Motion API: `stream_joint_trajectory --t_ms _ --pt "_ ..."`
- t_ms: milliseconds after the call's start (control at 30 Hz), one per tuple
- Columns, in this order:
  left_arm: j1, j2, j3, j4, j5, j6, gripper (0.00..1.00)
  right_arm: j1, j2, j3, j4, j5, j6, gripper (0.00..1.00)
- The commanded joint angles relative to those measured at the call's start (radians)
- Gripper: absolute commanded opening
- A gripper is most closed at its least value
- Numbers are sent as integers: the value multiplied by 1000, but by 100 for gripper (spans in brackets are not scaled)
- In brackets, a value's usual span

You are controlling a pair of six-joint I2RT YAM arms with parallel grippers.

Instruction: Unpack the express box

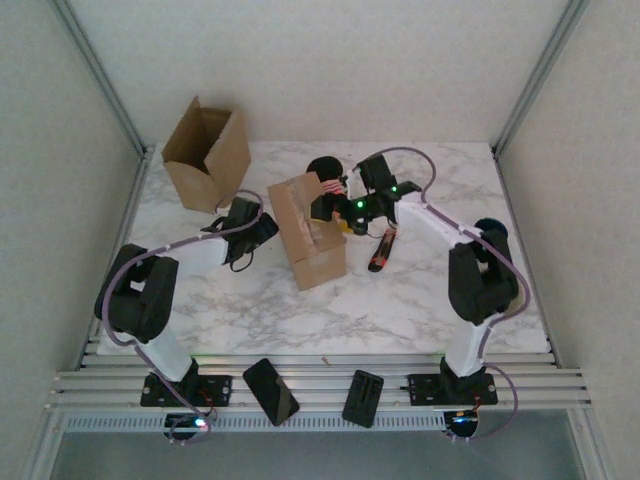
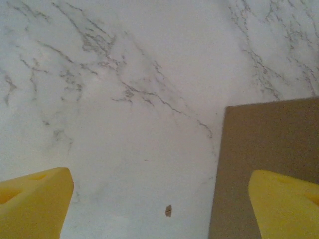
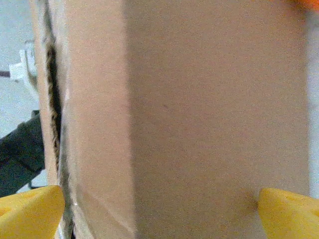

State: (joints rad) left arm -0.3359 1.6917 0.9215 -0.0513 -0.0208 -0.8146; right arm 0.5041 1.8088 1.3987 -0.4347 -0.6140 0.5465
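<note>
Right wrist view showed the right gripper [image 3: 160, 199] open astride the express box [image 3: 199, 99] (left gripper [image 2: 159, 179] likewise open); uneven closure risked toppling it at the centre of the table [image 1: 420, 300].

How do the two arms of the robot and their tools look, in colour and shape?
Both arms, left arm and right arm, have white links, bulky black joints and a thin lilac cable looping alongside. Green lights glow near the right wrist. The tools' fingertips are yellow wedges.

The right claw [image 3: 159, 216] gapes wide, the brown cardboard box [image 3: 199, 99] close between its yellow fingertips [image 3: 30, 211].
</note>
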Motion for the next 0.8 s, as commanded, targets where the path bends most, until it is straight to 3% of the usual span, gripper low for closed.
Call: stream_joint_trajectory --t_ms 0,300,433,533,767 --pt "3 11 24 21 27 25 91 53 -73 -88 123 41 116 98" --pt "3 -43 39 3 73 115 94 95 -78 -168 158 147 193 85" --pt "2 -130 98 -117 -9 193 95 95 -71 -191 181 168 209 75" --pt "-17 -234 161 -232 -109 266 96 96 -72 -207 206 161 219 74" --pt "-220 -375 344 -457 -222 438 100 99 -86 -221 246 134 231 74"
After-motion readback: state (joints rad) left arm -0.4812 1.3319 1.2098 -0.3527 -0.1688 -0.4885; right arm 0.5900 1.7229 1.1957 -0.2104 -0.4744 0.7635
